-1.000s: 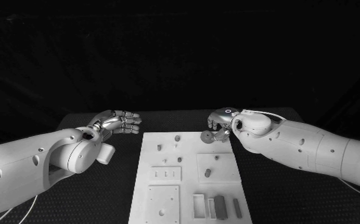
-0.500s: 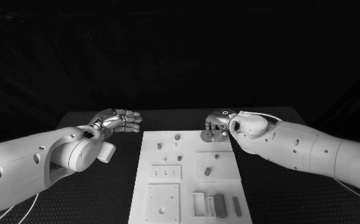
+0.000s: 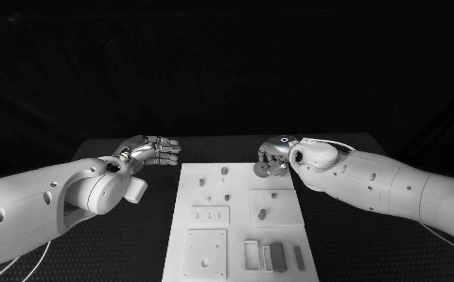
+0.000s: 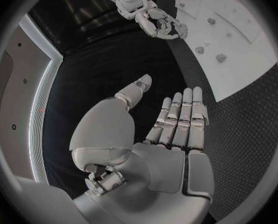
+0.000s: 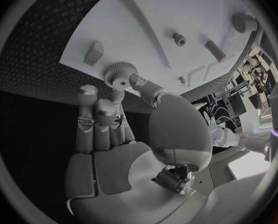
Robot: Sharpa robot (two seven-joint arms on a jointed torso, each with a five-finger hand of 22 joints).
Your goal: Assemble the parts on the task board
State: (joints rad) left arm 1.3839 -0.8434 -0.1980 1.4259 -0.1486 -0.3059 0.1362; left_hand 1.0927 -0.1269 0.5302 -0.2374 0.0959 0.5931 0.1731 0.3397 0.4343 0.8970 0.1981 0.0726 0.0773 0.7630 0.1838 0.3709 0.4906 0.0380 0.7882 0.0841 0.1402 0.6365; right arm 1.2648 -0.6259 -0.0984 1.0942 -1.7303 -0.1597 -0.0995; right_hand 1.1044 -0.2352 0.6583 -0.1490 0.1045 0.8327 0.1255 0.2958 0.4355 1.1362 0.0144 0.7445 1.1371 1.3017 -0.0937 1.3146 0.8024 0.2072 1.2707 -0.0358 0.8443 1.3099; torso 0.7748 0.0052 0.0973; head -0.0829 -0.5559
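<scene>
Grey and toothed round its rim, a small gear (image 5: 119, 73) is at the fingertips of the right hand (image 3: 274, 157), not yet gripped, resting on the far right corner of the white task board (image 3: 237, 256). Other parts sit on the board: pegs (image 3: 225, 172) at the far end, blocks (image 3: 277, 256) in a near slot. The left hand (image 3: 151, 151) hovers over the black bench (image 3: 132, 229) left of the board, fingers apart, holding nothing. Judging by this, the grasping step is in hand; next the gear likely needs lining up over a peg and lowering squarely.
</scene>
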